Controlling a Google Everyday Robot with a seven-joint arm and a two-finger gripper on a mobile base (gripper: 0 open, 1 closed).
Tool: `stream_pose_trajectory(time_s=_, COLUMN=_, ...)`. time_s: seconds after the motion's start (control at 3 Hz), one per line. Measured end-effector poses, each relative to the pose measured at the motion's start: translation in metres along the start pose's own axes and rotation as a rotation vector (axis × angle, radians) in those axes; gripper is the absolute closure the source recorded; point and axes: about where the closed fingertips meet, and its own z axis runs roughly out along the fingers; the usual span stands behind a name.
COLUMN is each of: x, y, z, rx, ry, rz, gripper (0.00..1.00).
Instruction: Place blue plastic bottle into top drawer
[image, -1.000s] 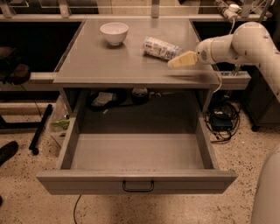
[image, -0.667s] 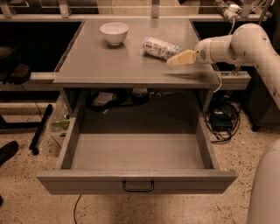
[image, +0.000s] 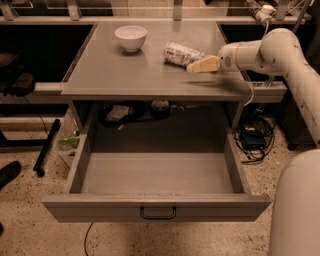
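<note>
The blue plastic bottle (image: 181, 53) lies on its side on the grey table top (image: 125, 70), right of centre. My gripper (image: 200, 65) reaches in from the right on a white arm (image: 270, 50). Its tip is low over the table, right beside the bottle's front right side; I cannot tell whether they touch. The top drawer (image: 155, 207) below the table top is pulled fully out towards the camera. Its inside is bare, and its dark loop handle (image: 157, 214) sits at the centre of the front panel.
A white bowl (image: 131, 37) stands on the table at the back left. Cables and dark items (image: 120, 112) lie in the cavity behind the drawer. More cables (image: 252, 137) lie on the floor at the right. The robot's white body (image: 297, 210) fills the lower right corner.
My gripper has edged slightly to the left, closer to the bottle. The bottle, the bowl and the drawer have not moved.
</note>
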Motion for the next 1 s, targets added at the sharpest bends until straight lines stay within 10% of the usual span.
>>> stream_pose_trajectory(time_s=1.0, x=-0.003, y=0.007, z=0.029, rx=-0.071, ry=0.000, rz=0.001, gripper=0.00)
